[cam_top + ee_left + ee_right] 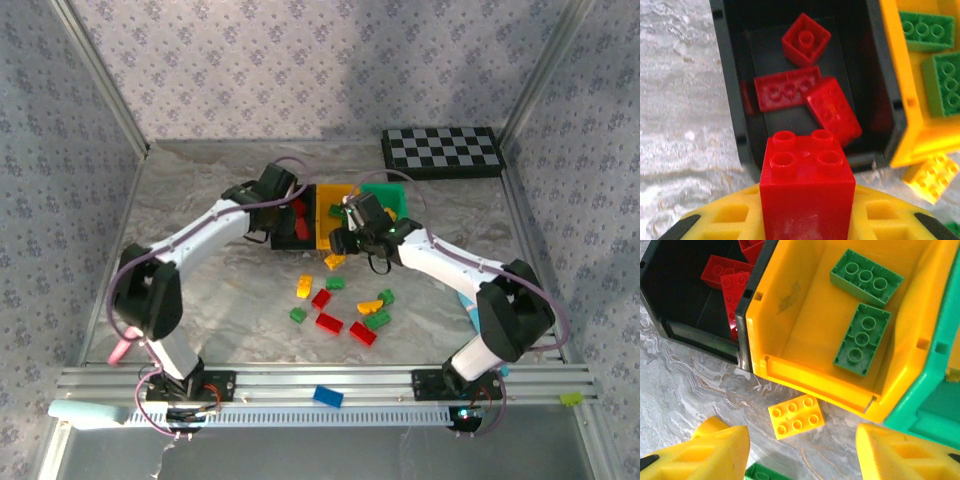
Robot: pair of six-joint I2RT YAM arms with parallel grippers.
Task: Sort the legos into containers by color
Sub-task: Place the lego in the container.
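Sorting looks roughly half done. The black bin (730, 75) holds 3 red bricks (787, 92). The left gripper (807, 225) is clamped on a 4th red brick (806, 185), studs up, at the bin's 6 o'clock edge and not yet let go.

At 3 o'clock of the black bin sits the yellow bin (805, 375). It holds 2 green bricks (862, 338) and no yellow ones that I can see, so bin colour and brick colour do not match there. The green bin (920, 405) joins it at 3 o'clock; I cannot tell its contents.

The right gripper (802, 460) stands wide and empty over a yellow brick (796, 416), which lies flat on the table (690, 390) just outside the yellow bin's 6 o'clock wall.

In the top view about 10 loose bricks (329, 322) in red, yellow and green lie scattered at 6 o'clock of the bins, so I judge much picking is left
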